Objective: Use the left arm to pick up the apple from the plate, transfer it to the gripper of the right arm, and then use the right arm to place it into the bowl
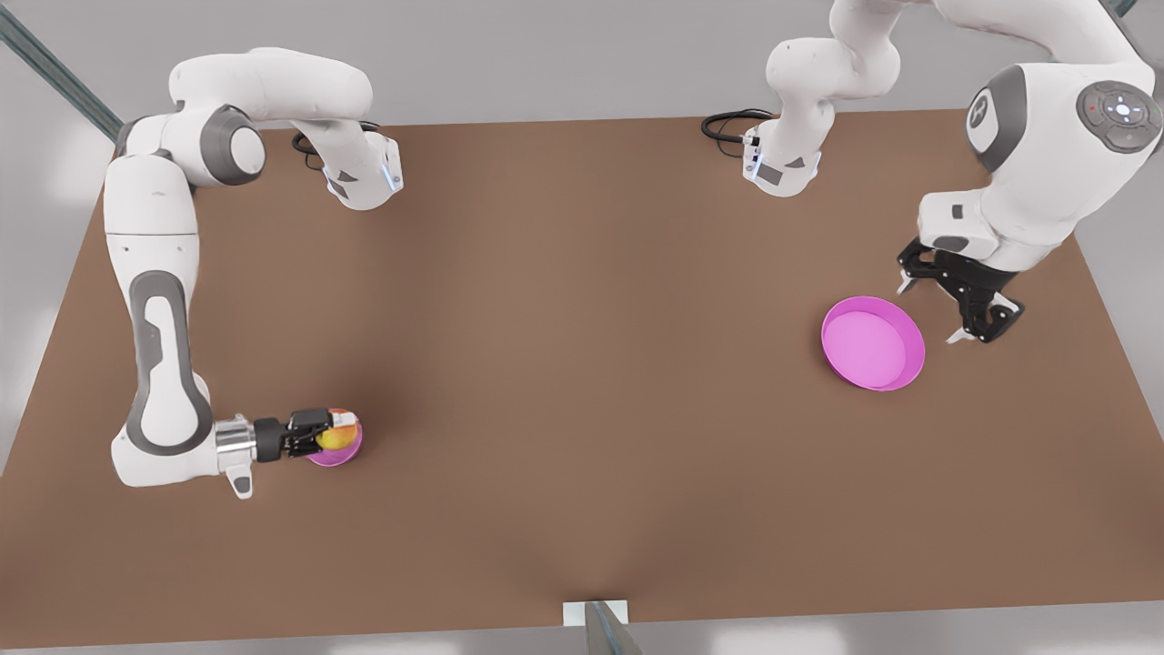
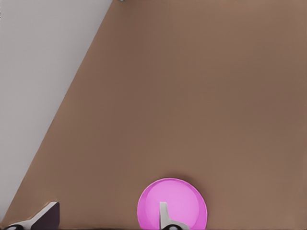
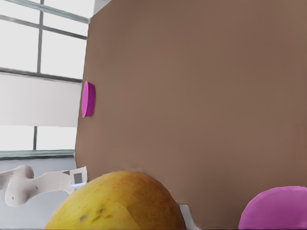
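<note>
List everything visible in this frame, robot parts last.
apple: one, yellow-red, in the right gripper, at the front view's left
plate: one, pink, at the front view's right
bowl: one, pink, under the apple
table: one, brown, under everything
cables: two, black, at the arm bases
right gripper: one, black, closed around the apple
left gripper: one, black, open, waiting beside the plate

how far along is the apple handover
The handover is finished. In hand: the right gripper looks closed around the apple, just over the bowl. Left to do: the drop into the bowl, while the open left gripper waits beside the plate.
</note>
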